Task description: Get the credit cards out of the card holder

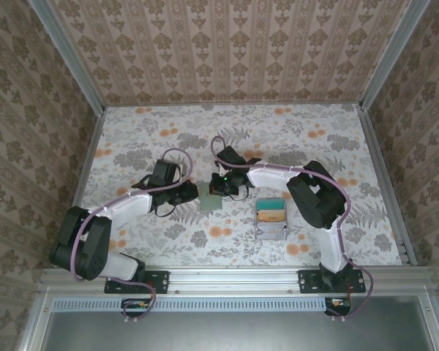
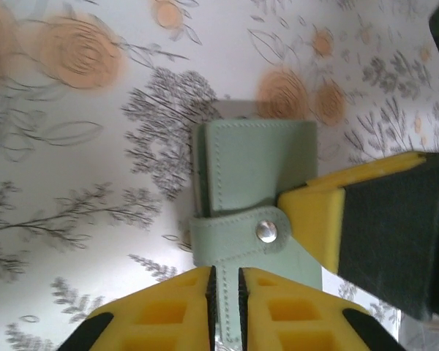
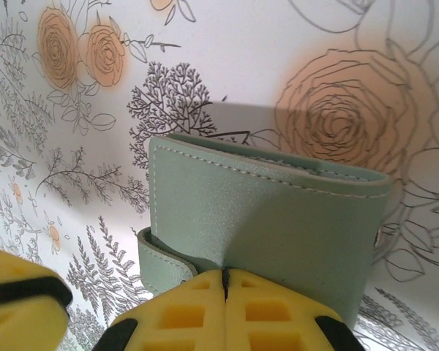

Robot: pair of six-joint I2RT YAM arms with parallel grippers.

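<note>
Overhead, the left gripper (image 1: 189, 194) reaches in from the left over the flowered table (image 1: 314, 146), about mid-table. Its wrist view shows the yellow fingers (image 2: 168, 311) almost together, with the pale-green cover showing beyond the narrow empty slit between them. The card holder (image 1: 211, 199) sits just right of that gripper, between the two grippers and seemingly held by the right one only. It is folded shut, its grey-green cover out, and a strap (image 2: 227, 238) with a metal snap (image 2: 266, 232) wraps round its near edge. The right gripper (image 1: 221, 189) touches the holder's right side. Its wrist view shows its pads (image 3: 278, 314) pressed to a hairline seam on the cover's near edge, seemingly pinching it. Further right, well apart from the holder, a grey tray (image 1: 271, 232) with teal and tan contents lies flat beside the right arm's elbow.
</note>
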